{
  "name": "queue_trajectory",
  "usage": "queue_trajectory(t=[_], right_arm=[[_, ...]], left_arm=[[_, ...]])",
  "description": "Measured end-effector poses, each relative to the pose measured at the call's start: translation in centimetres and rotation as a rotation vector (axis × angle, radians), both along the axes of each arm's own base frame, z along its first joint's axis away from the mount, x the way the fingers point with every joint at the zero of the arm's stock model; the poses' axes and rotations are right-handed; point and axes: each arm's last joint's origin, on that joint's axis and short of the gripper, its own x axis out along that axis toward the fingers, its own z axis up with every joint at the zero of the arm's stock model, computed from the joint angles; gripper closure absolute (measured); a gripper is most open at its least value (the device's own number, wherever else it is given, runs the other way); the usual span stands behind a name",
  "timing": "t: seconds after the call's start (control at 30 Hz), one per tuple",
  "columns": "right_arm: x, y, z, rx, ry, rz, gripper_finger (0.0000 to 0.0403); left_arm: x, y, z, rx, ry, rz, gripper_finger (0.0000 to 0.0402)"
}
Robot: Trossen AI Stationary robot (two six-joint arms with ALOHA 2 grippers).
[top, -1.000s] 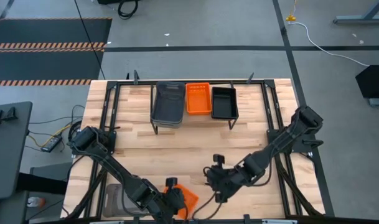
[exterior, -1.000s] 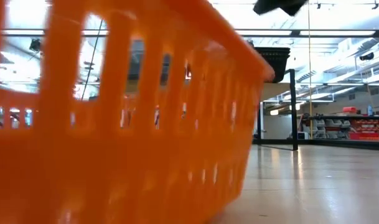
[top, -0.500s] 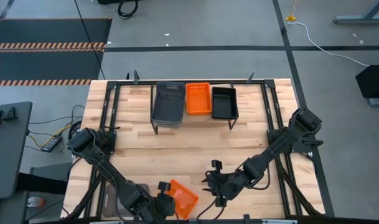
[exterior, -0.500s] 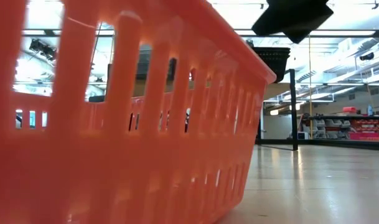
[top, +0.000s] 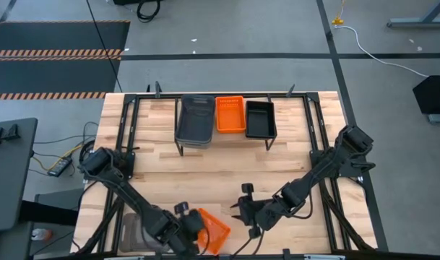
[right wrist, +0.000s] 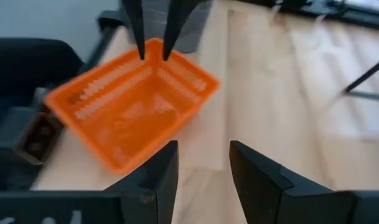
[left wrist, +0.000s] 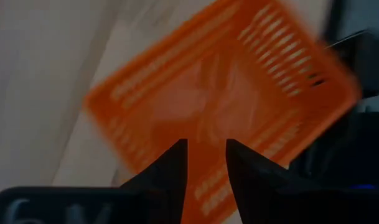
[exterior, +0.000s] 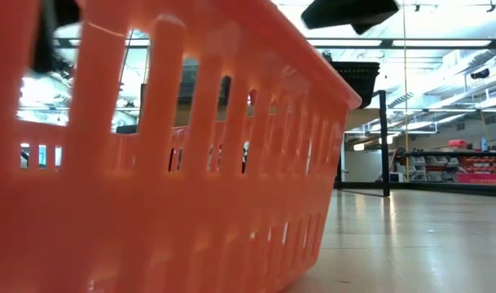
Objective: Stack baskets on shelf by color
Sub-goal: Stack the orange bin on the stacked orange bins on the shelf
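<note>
Left claw (top: 193,224): at the near edge of the counter (top: 205,166), directly over the loose orange basket (top: 211,230). In the right wrist view its two fingers (right wrist: 139,25) come down at the basket's far rim, both above the basket with a narrow gap between them.
Right claw (top: 241,206): just beside the orange basket on its right, fingers parted, released, grasping nothing. Its own camera shows bare counter between its fingers (right wrist: 161,174), with the basket ahead of them.
Orange basket: sits on the counter, turned at an angle to the counter edge, between the two claws. It fills most of the low view.
Grey basket on counter (top: 136,230): to the left of the left claw, partly under that arm, at the near edge.
Shelf (top: 223,144): well ahead of both claws, near the counter's far edge.
On shelf, left to right: grey basket stack (top: 194,121), orange basket on shelf (top: 230,114), black basket (top: 260,119), side by side and close together.
Stack heights: cannot tell from above.
</note>
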Motion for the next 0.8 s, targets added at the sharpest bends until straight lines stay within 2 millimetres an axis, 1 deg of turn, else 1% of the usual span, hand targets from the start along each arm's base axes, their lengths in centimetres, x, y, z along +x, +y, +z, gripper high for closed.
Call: queue_trajectory(t=[0.13, 0.2, 0.3, 0.47, 0.57, 0.67, 0.8], right_arm=[[0.4, -0.8, -0.1, -0.065, -0.008, -0.013, 0.0253], [0.4, -1.0, -0.3, -0.079, -0.002, -0.014, 0.0253], [0.2, -1.5, -1.0, -0.088, 0.018, -0.023, 0.0253], [-0.6, -2.1, -2.8, -0.098, 0.066, -0.04, 0.0253], [-0.9, -2.5, -3.5, -0.094, 0.072, -0.051, 0.0253], [-0.9, -2.8, -3.9, -0.088, 0.063, -0.057, 0.0253], [-0.8, -2.8, -3.8, -0.08, 0.054, -0.055, 0.0253]], left_arm=[[-0.2, 1.9, -0.6, -0.036, 0.185, 0.154, 0.0285], [-0.1, 2.8, -0.7, -0.023, 0.228, 0.218, 0.0285], [0.2, 3.8, -0.7, -0.007, 0.248, 0.256, 0.0285], [1.6, 4.4, -0.6, -0.052, 0.204, 0.232, 0.0285], [2.2, 5.1, -0.7, -0.056, 0.219, 0.219, 0.0285], [2.7, 5.6, -1.6, -0.058, 0.272, 0.195, 0.0285], [3.5, 6.1, -3.4, -0.06, 0.351, 0.149, 0.0285]])
